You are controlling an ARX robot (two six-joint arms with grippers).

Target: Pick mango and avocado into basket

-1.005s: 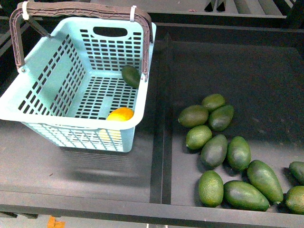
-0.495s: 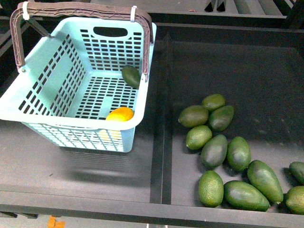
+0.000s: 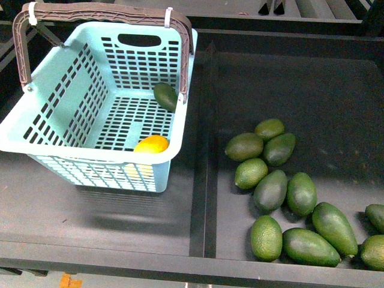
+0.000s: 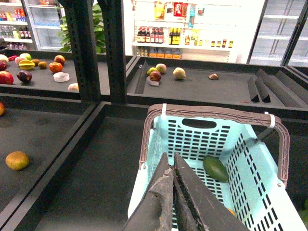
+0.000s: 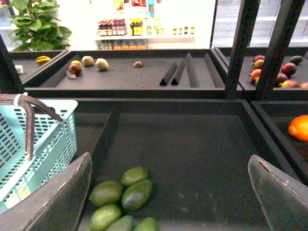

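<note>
Front view: basket [image 3: 36, 141] sits at the left end of the shelf [image 3: 120, 210]. Mango [image 3: 151, 144] lies inside against the near wall, by the near right corner. Avocado [image 3: 165, 96] lies inside against the right wall, toward the far end, under the raised handle [image 3: 108, 12]. Both task fruits look loaded, so the job reads as essentially done. Neither arm shows here. Loose pile of avocados [image 3: 288, 192] fills the near part of the right-hand bin [image 3: 300, 78], past the divider [image 3: 201, 198].

Left wrist view: left gripper [image 4: 173, 192] has its jaws clenched, fingers pressed together, nothing between them. It hangs back short of the basket's rim on the side away from the handle; the avocado is visible on the basket floor beyond. Risk: any low sweep from here could clip the rim or the upright handle and drag or tip the light basket, rolling the fruit.

Right wrist view: right gripper [image 5: 173, 192] has its jaws released, spread wide and empty, held back short of the right-hand bin with the pile ahead and the basket off to one side. Risk: if another grab runs, it could take a surplus avocado and overfill the basket, or nudge the pile and send fruit rolling along the bin. Safest judgement: retract both arms high before moving sideways.
</note>
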